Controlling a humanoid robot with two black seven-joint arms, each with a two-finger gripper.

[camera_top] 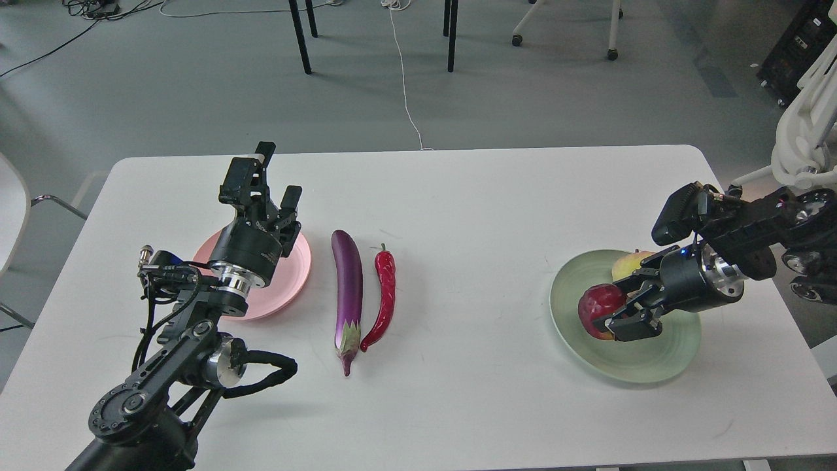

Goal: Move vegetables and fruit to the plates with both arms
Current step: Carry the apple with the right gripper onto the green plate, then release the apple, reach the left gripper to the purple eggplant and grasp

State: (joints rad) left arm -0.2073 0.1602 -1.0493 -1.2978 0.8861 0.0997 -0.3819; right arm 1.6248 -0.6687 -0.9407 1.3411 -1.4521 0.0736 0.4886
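My right gripper (pixel 618 306) is shut on the red pomegranate (pixel 596 306) and holds it low over the pale green plate (pixel 588 353), on its left half. The yellow-green fruit (pixel 629 263) lies at the plate's back, partly hidden behind the gripper. The purple eggplant (pixel 348 288) and the red chili pepper (pixel 385 294) lie side by side mid-table. My left gripper (pixel 273 180) is open and empty above the back of the pink plate (pixel 288 288).
The white table (pixel 458 196) carries everything. My left arm's elbow and cables (pixel 196 353) stand over the front left corner. Chair legs and cables are on the floor behind the table. A white frame (pixel 804 144) stands at the right edge.
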